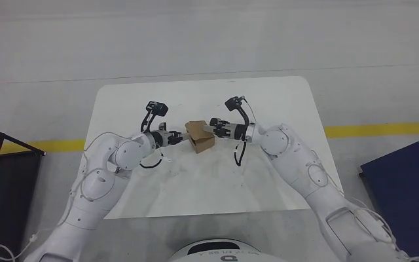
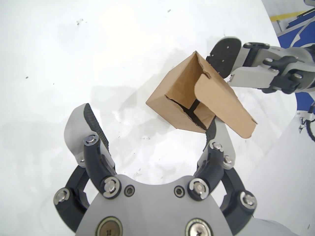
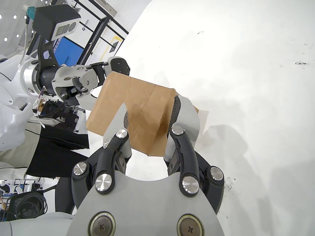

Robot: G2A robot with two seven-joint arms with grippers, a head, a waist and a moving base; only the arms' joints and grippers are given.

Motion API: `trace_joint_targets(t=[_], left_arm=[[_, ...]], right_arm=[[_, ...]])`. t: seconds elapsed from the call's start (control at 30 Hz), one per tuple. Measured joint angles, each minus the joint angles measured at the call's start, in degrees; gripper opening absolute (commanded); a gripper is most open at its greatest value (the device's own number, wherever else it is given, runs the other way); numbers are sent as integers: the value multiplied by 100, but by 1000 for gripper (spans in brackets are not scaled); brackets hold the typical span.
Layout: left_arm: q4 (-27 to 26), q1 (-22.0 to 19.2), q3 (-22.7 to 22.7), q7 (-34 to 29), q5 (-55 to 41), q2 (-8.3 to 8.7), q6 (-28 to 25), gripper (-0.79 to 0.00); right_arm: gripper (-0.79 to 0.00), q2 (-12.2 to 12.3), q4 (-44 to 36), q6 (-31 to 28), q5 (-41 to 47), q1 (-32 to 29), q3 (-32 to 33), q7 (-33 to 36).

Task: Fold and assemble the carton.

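I see a white table [image 1: 275, 98] with the carton [image 2: 187, 94] tilted between the two sets of jaws, one flap sticking out. Right gripper [image 3: 150, 105] is part open at the carton, its pads well apart. In my left wrist view the cardboard hides one of its fingers. Left gripper [image 2: 150, 121] is spread wide, with one fingertip [image 2: 212, 130] touching under the flap and the other apart. Can't tell if the carton's underside rests on the table.

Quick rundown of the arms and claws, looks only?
The left arm and right arm: smooth white rounded shells, thin black cables at the wrists. The left claw: grey plate, black links, silver screws, light grey fingers with black ribbed pads. The right claw is the same build. Each wrist carries a black camera on a black bracket.
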Motion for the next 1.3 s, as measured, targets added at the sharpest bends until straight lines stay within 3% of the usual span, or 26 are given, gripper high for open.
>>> trace_joint_targets(t=[0.13, 0.3, 0.43, 0.57, 0.67, 0.77, 0.9, 1.03, 1.13, 1.3], left_arm=[[-109, 288, -326, 209, -332, 43, -133, 0], [47, 907, -988, 750, -1854, 74, -723, 0], [177, 1176, -1278, 704, -2634, 98, -853, 0], [179, 1173, -1278, 692, -2573, 100, -837, 0], [166, 1178, -1275, 712, -2591, 94, -848, 0], [197, 1263, -1258, 883, -3245, 16, -1088, 0], [693, 1207, -1274, 243, -5650, -55, -1557, 0], [1182, 974, -1199, -467, -7211, -93, -1399, 0], [1476, 730, -1050, -798, -7671, -130, -1325, 0], [1715, 373, -762, -831, -7714, -208, -1399, 0]], right_arm=[[-409, 7, -26, 19, 7, -31, 17, -19], [-406, 11, -69, 38, 23, -55, 29, -42], [-394, 15, -100, 38, 36, -63, 47, -74], [-249, 24, -122, -49, 92, -68, 90, -111], [-274, 29, -107, -112, 70, -47, 103, -114], [-302, 9, -34, -73, -38, 16, 22, -86], [-339, -43, 69, -67, -108, 82, -137, -128], [-376, -76, 162, -25, -213, 143, -233, -171], [-394, -92, 219, -24, -260, 180, -269, -204], [-406, -100, 279, -17, -358, 208, -288, -251]])
